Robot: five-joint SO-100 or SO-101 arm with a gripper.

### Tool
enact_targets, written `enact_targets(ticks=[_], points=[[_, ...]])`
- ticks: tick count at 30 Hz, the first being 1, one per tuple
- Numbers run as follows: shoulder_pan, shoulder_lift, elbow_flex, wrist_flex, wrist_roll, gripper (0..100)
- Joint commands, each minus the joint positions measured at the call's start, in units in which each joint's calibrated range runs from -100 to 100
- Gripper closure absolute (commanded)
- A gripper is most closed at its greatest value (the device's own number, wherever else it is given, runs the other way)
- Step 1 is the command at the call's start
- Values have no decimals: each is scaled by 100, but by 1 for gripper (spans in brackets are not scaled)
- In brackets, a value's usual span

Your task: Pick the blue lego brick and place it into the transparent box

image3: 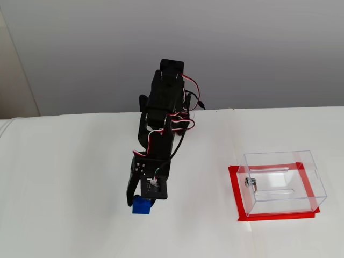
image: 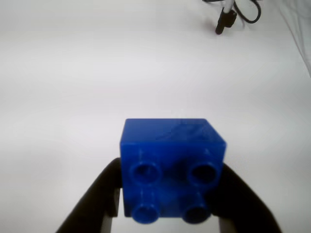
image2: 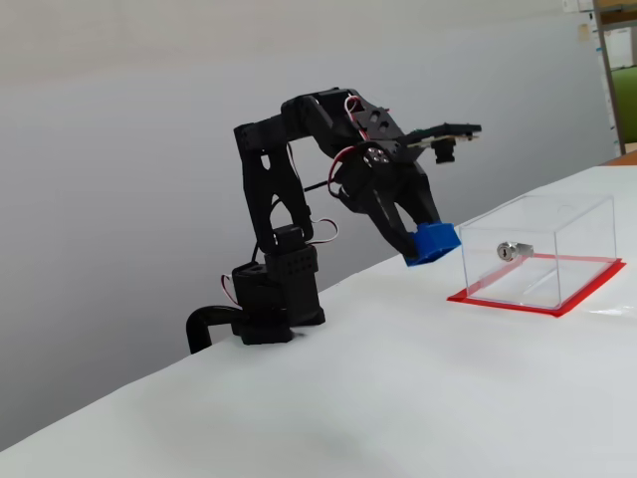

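Observation:
The blue lego brick (image: 172, 167) fills the lower middle of the wrist view, studs toward the camera, clamped between two black fingers (image: 92, 201). My gripper (image2: 426, 246) is shut on the brick (image2: 433, 242) and holds it lifted above the white table, just left of the transparent box (image2: 542, 249) in a fixed view. Seen from the higher fixed view, the brick (image3: 141, 205) hangs under the gripper (image3: 141, 206), well left of the box (image3: 282, 183), which stands inside a red tape outline (image3: 235, 188) with a silver lock (image3: 250, 183) on its left wall.
The arm's black base (image2: 274, 299) is clamped at the table's back edge (image2: 149, 373). A black cable and the black foot of a stand's leg lie at the far top of the wrist view. White tabletop (image3: 70, 188) surrounds the arm and box.

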Motion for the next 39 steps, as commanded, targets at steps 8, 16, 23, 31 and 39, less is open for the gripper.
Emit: enact_targets(ticks=[8, 16, 23, 31, 39], points=[[-515, -1531, -162, -16, -22, 91], [-640, -2311, 507, -16, -231, 91], [-1328, -2617, 860, -16, -262, 91], [-3006, -2566, 851, -16, -262, 91], [-4855, -2558, 1266, -94, -236, 91]])
